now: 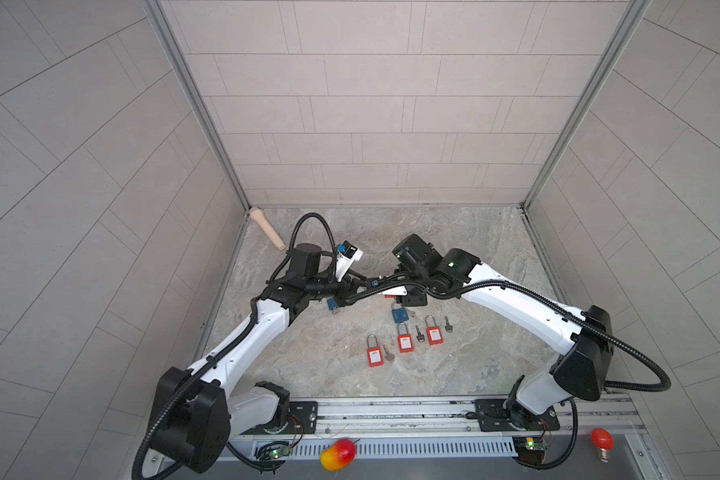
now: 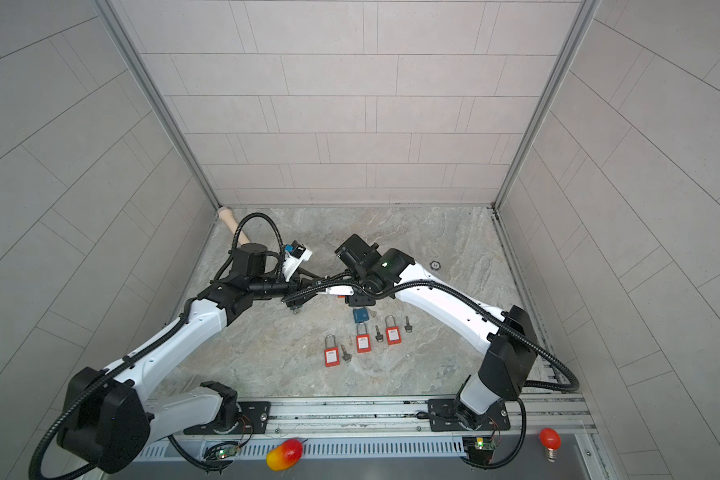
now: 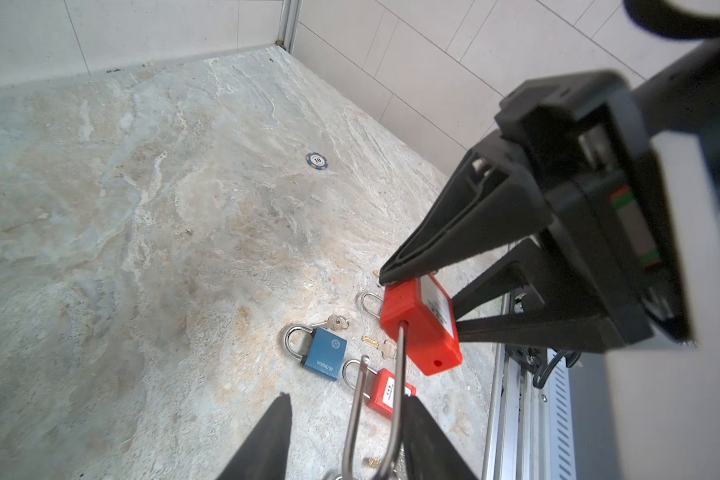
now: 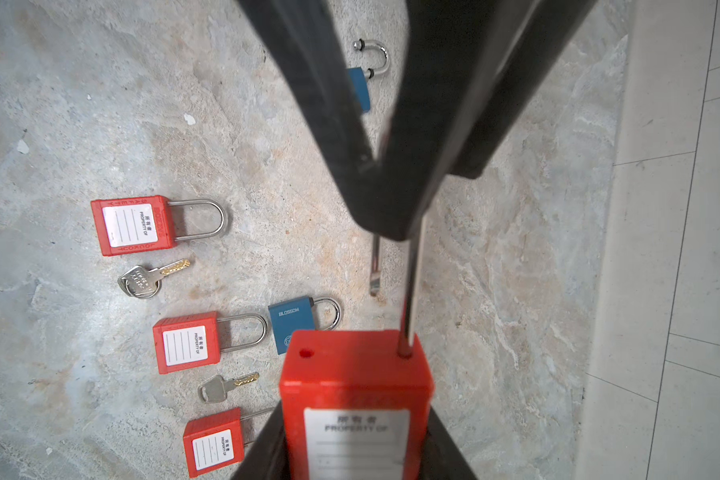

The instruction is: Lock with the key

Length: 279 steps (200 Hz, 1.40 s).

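The right tool [image 3: 422, 304] is clenched on the body of a red padlock [image 4: 355, 399]. It holds the padlock in the air above the marbled surface [image 1: 454, 365], near the middle where the two arms meet. The padlock's shackle [image 4: 410, 299] stands open: one leg sits in the body and the other hangs free of its hole.

The left tool [image 3: 350, 398] straddles that shackle. In the left wrist view one of its fingers [image 3: 427, 440] lies against a leg, while a gap shows at the other finger. In the right wrist view the tips seem to meet over the steel, so whether it grasps the shackle cannot be told.

Below, three red padlocks [image 1: 404, 343] lie shut in a row on the surface, each with a key [image 1: 420, 333] just beside it. A shut blue padlock [image 1: 400, 316] lies on the far side of the row. A second blue one [image 4: 360, 89], its shackle open, lies near the left arm's wrist.
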Motion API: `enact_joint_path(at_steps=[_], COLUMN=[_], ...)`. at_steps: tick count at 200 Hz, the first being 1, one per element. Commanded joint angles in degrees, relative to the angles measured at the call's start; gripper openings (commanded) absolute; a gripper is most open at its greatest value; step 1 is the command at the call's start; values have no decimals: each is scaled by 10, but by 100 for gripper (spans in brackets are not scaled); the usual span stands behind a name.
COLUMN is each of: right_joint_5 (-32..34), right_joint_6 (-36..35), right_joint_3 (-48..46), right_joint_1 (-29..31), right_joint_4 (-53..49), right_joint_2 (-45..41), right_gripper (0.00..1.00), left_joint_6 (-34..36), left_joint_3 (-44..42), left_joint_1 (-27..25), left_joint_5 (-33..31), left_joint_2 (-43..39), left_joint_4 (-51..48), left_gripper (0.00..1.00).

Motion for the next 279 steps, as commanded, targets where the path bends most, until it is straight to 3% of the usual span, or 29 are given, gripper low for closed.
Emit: enact_joint_path(at_steps=[1,41,81,159,169,188,230,279], right_joint_5=[3,20,33,73,73,72,75,26], right_joint_6=[-17,-21,-24,-31,-31,-35,-43,-5], right_joint_3=[-1,2,7,13,12,12,6,-12], right_joint_1=[6,12,18,30,30,30,30,17], right_joint_4=[3,-4,-7,0,3,1,-3,-31], right_joint_2=[-22,-23,-28,-35,-37,-42,-49,-99], right_gripper=[15,15,15,15,16,22,30,53], left_joint_6=[16,16,26,34,35,39,43,44], left_joint_3=[23,31,38,41,42,44,53,50], left_joint_1=[-5,-8,-12,-13,-13,-14,-19,-23], left_joint_5=[12,24,36,56,56,60,68,74], left_joint_2=[0,4,9,9,9,6,6,-5], left_joint_4=[-15,-23,-42,-56,-56,-56,-48,-5], left_gripper=[41,33,18,13,9,0,0,0])
